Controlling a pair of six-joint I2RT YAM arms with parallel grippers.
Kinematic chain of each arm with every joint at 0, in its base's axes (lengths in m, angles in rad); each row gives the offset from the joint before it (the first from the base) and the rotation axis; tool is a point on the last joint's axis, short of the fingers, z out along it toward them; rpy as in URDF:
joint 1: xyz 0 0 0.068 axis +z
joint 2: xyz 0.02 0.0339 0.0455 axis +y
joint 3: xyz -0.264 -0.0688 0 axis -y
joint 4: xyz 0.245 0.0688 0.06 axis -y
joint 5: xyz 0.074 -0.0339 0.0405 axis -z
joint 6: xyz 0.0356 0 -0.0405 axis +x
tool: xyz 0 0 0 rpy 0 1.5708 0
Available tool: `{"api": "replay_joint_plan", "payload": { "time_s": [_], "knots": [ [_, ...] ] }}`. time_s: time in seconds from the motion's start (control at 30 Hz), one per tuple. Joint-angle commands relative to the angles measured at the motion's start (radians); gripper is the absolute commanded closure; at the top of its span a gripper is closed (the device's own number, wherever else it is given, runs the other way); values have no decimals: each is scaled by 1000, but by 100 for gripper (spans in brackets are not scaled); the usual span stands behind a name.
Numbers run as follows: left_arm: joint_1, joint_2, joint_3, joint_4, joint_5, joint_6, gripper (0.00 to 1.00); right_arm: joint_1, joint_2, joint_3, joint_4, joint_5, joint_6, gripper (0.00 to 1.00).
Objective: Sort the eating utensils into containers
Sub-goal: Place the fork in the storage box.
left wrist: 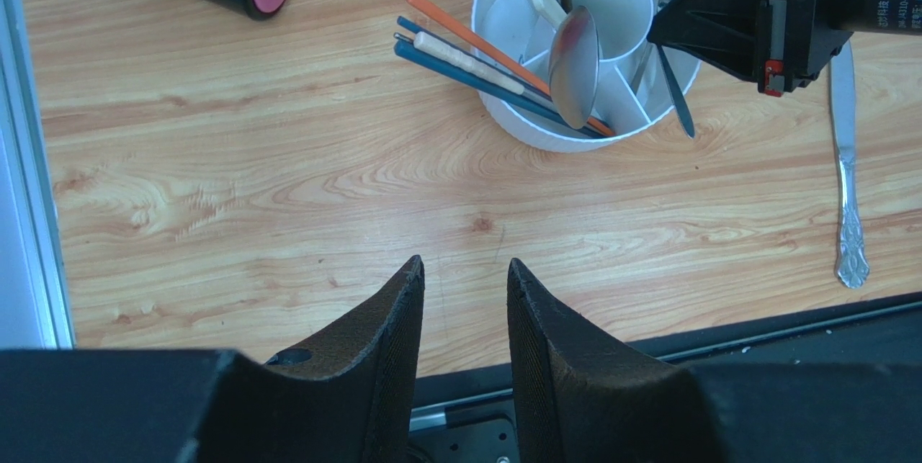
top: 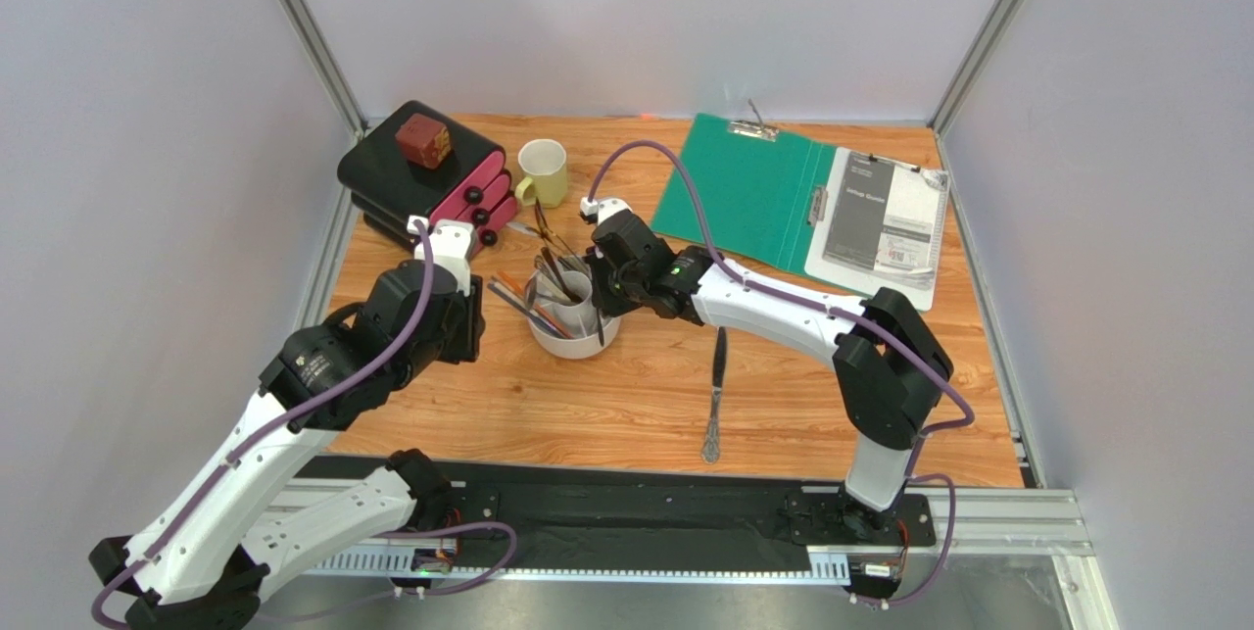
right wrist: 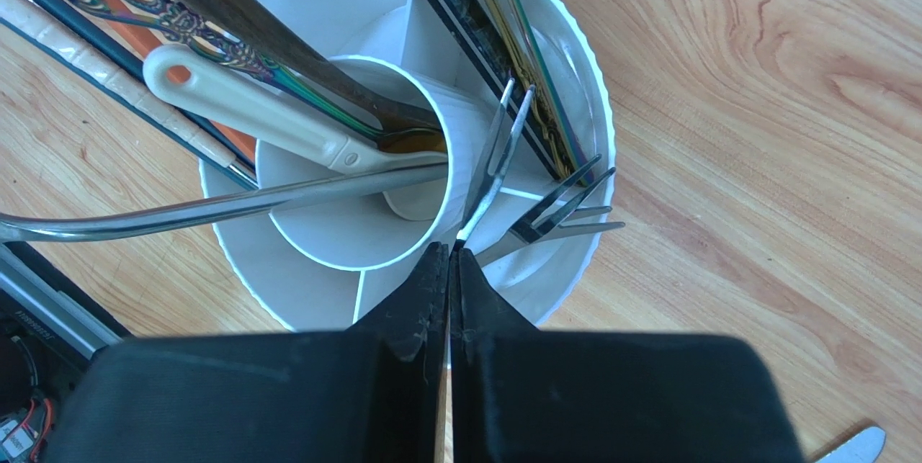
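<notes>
A round white partitioned holder (top: 571, 327) stands mid-frame on the wooden table (top: 618, 417), full of slim utensils (top: 548, 278). The right gripper (top: 601, 292) hangs over its right rim, the left gripper (top: 468, 327) beside its left. A silver knife (top: 716, 388) lies lower right.

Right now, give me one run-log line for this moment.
right gripper shut on silver fork, tines in white holder | left gripper open, empty, over table | one knife on table
</notes>
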Motion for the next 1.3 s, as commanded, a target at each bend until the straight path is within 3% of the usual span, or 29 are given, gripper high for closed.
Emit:
{"api": "replay_joint_plan", "payload": {
  "time_s": [0.0,0.67,1.27],
  "knots": [
    [3,5,2,16,-2,3,60,7,8,-11,71,30,4,100],
    [3,22,12,16,-2,17,60,6,-1,86,83,79,-33,100],
    [3,13,8,-6,1,28,60,4,27,73,120,188,48,100]
  ]
}}
